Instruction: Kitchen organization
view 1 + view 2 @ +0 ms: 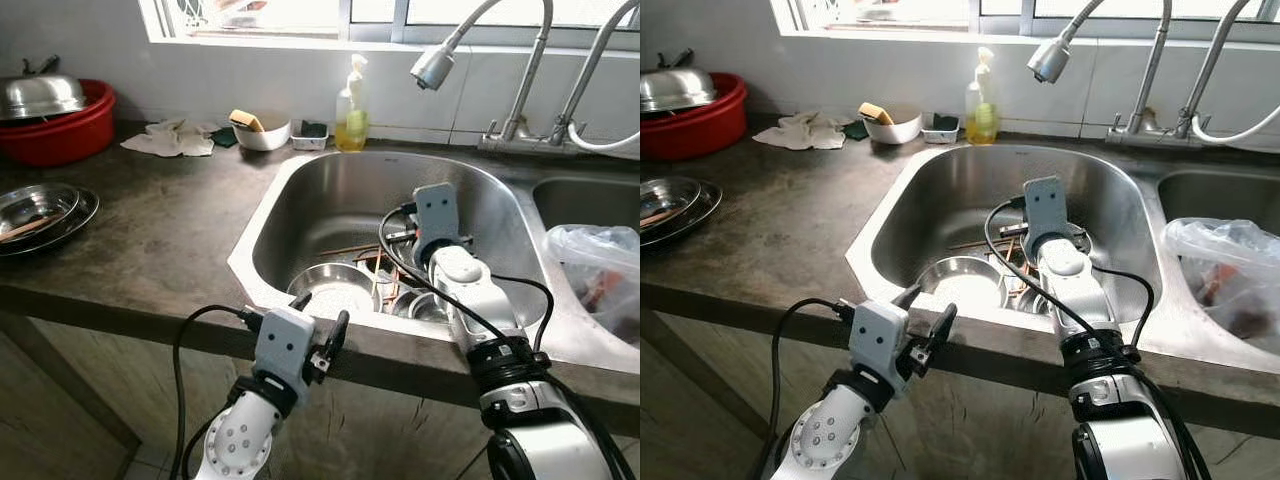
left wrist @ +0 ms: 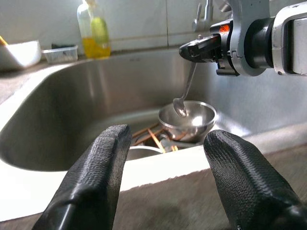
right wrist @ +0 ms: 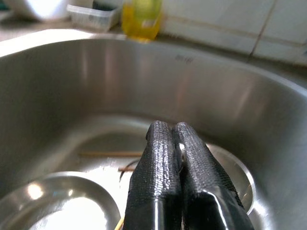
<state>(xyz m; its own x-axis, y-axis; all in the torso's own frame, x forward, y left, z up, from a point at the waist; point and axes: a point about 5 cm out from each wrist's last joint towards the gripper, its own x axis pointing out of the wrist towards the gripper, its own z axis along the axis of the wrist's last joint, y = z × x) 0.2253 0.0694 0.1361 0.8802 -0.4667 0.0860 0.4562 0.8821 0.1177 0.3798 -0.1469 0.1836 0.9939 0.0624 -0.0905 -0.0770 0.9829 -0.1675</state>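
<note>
The right gripper (image 2: 192,48) reaches into the sink (image 1: 300,190), its fingers (image 3: 163,158) pressed together on the handle of a metal spoon (image 2: 186,91) that hangs down, its tip inside a small steel bowl (image 2: 188,122) on the sink floor. At about nine o'clock from that bowl lies a wider steel bowl (image 1: 335,285), with wooden chopsticks (image 1: 350,250) scattered between them. The left gripper (image 1: 322,325) hovers at the counter's front edge, at about half past seven from the sink, fingers (image 2: 91,177) spread and holding nothing. At the sink's twelve o'clock stands a soap bottle (image 1: 351,105) of yellow liquid; beside it a white bowl (image 1: 262,132) holds a sponge (image 1: 245,120). At three o'clock, the second basin contains a plastic bag (image 1: 600,265).
</note>
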